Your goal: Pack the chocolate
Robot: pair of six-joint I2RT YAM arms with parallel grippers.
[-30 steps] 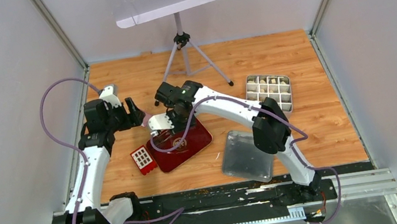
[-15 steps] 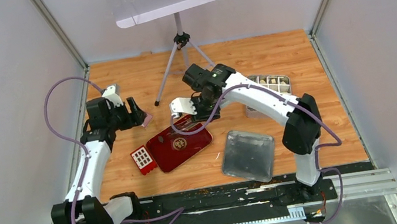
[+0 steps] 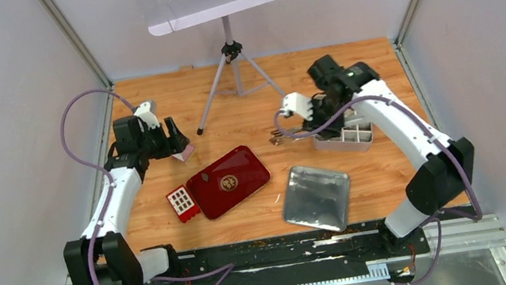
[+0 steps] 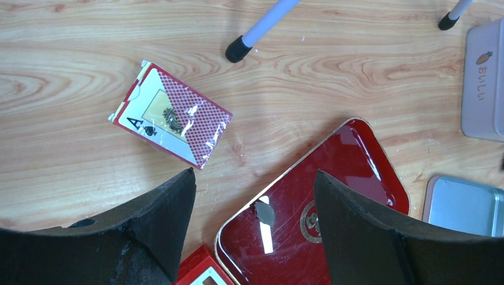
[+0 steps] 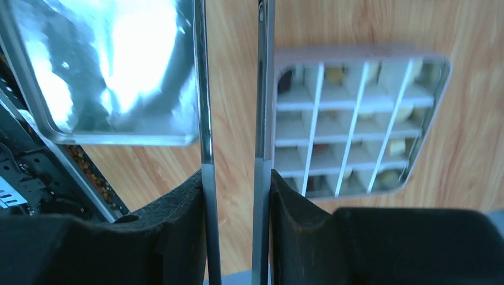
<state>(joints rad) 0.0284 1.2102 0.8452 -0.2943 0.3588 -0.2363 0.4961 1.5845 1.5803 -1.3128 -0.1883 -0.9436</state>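
The chocolate [image 5: 387,176] lies as small cream and brown pieces in the cells of a gridded tin [image 5: 356,119]. That tin [image 3: 344,142] sits at the right of the floor, partly under my right arm. My right gripper [image 5: 235,178] [image 3: 304,115] is shut on metal tongs [image 5: 261,107], whose two arms run out beside the tin's left edge [image 3: 281,137]. The tongs' tips are out of the wrist view. My left gripper [image 4: 254,178] [image 3: 172,141] hangs open and empty at the left, above the pack of playing cards.
A glossy red tray [image 3: 229,180] lies mid-floor with a small red box [image 3: 182,202] at its left end. A pack of playing cards [image 4: 172,122] lies near the left gripper. A silver lid [image 3: 316,197] rests near the front. Tripod legs [image 3: 236,77] stand at the back.
My right arm has swung from above the red tray over to the gridded tin on the right, carrying the tongs. The left arm has drifted slightly back.
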